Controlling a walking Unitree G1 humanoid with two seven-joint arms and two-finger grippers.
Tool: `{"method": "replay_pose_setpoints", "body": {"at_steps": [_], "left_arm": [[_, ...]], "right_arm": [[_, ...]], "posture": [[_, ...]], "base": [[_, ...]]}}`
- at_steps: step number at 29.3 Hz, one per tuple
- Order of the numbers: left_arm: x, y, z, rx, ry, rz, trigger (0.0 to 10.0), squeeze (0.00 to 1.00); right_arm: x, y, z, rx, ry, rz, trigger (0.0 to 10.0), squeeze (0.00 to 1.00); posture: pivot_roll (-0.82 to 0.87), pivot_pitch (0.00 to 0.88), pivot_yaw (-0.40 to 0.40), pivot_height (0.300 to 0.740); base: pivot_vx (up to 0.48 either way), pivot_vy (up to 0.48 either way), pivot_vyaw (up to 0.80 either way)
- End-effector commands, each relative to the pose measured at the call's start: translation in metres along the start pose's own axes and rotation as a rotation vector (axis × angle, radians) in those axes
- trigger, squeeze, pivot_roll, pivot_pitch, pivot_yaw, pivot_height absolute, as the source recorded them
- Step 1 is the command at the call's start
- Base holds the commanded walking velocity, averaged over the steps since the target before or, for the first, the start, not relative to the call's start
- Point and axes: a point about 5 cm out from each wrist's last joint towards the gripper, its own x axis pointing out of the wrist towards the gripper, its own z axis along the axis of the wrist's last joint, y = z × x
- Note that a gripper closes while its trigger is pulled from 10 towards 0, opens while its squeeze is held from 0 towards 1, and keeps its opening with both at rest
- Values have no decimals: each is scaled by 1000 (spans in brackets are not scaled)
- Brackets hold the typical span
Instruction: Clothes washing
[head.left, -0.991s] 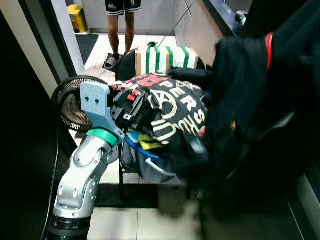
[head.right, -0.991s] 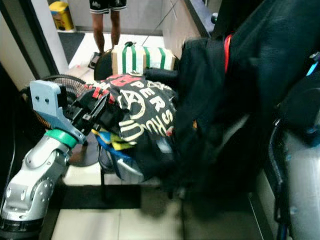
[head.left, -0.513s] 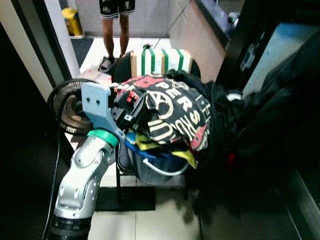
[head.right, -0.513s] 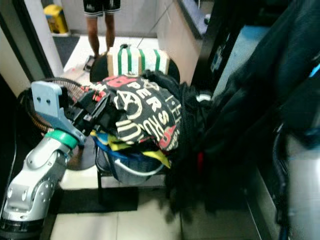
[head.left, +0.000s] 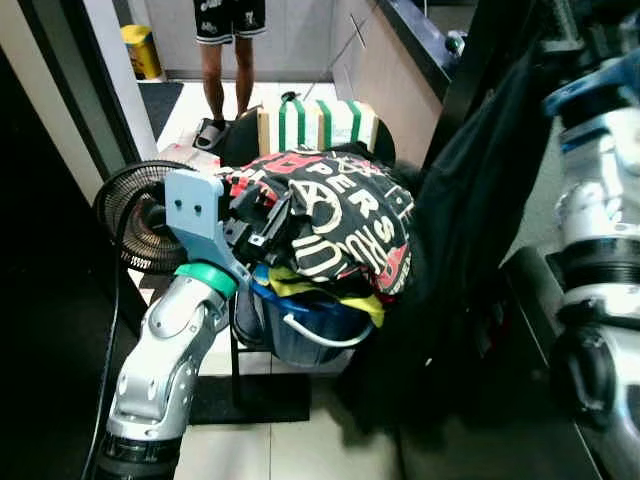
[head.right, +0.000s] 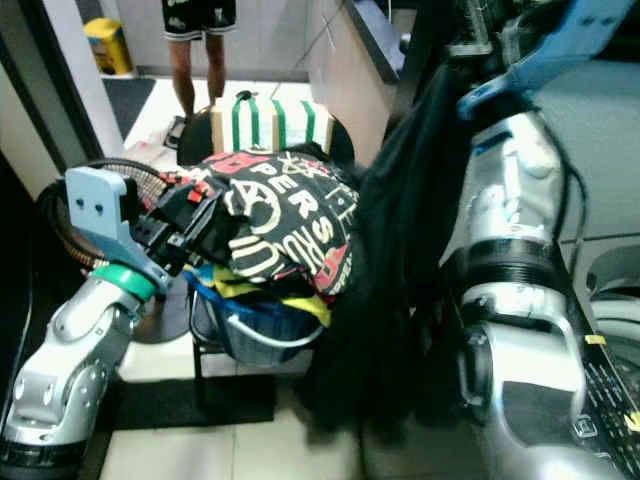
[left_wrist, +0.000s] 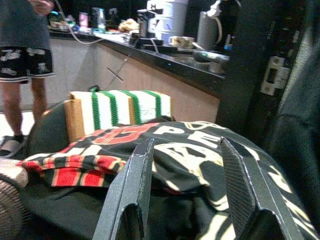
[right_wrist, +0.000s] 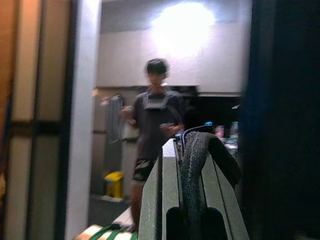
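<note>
A laundry basket (head.left: 300, 338) on a dark stand is heaped with clothes, and a black shirt with cream and red print (head.left: 345, 215) lies on top over a yellow piece (head.left: 322, 292). My left gripper (left_wrist: 186, 146) is open, with its fingers lying over the printed shirt's near edge. My right arm (head.right: 510, 230) is raised high on the right. The right gripper (right_wrist: 192, 146) is shut on a fold of a black garment (head.right: 395, 240), which hangs down beside the basket almost to the floor.
A floor fan (head.left: 135, 215) stands left of the basket. A green-and-white striped box (head.left: 318, 125) sits behind it. A person (head.left: 225, 40) stands in the far doorway near a yellow bin (head.left: 142, 50). A counter (head.left: 400, 60) runs along the right, and a black mat (head.left: 250, 395) lies under the stand.
My right arm has lowered the black garment beside the pile. It now hangs in a narrow drape and the arm shows in front. The left gripper has stayed on the printed shirt.
</note>
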Motion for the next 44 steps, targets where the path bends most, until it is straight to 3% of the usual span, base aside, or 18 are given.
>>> {"method": "replay_pose_setpoints", "body": {"at_steps": [1,7,10,11,12,13,15,21,23,25,27,29,33,44], "left_arm": [[-1,0,-4,11,21,2,10000,0],[-1,0,-4,16,23,13,10000,0],[1,4,-3,21,25,48,10000,0],[2,5,-3,21,27,53,10000,0],[3,6,-3,31,39,69,10000,0],[3,9,-4,35,54,91,10000,0],[4,12,-5,46,67,121,10000,0],[4,15,0,89,53,133,10000,0],[6,14,4,100,37,127,10000,0],[8,13,9,109,19,117,10000,0],[15,7,19,134,-19,77,10000,0],[16,6,20,134,-25,68,10000,0],[17,2,19,131,-22,46,10000,0],[16,4,17,135,-5,54,10000,0]], "right_arm": [[0,8,7,-12,-36,6,0,0],[-8,15,-4,14,-8,-10,0,0],[-13,19,-5,120,-16,-114,0,0],[-13,19,-5,127,-15,-123,3922,0],[-15,20,-8,115,15,-146,3922,0],[-20,23,-16,103,71,-164,10000,0],[-28,28,-28,100,147,-168,10000,0],[-37,33,-31,114,158,-194,10000,0],[-37,31,-30,158,148,-243,10000,0],[-35,28,-24,180,115,-270,10000,0],[-25,19,-2,253,-18,-324,10000,0],[-21,14,8,279,-64,-343,10000,0],[-11,-4,28,214,-122,-360,10000,0],[-12,-23,35,160,-114,-434,10000,0]], "posture": [[55,21,28,740],[53,28,30,740],[53,28,30,740],[53,28,30,740],[47,30,24,740],[47,30,24,740],[47,30,24,740],[50,29,19,740],[46,28,21,740],[46,28,21,740],[46,25,24,740],[46,25,24,740],[42,18,31,740],[47,13,27,740]], "base": [[0,0,0],[0,0,0],[0,0,0],[0,0,0],[0,0,0],[0,0,0],[0,0,0],[0,0,-128],[0,0,-800],[0,0,-800],[0,0,-800],[0,0,-800],[0,0,-800],[0,0,-800]]}}
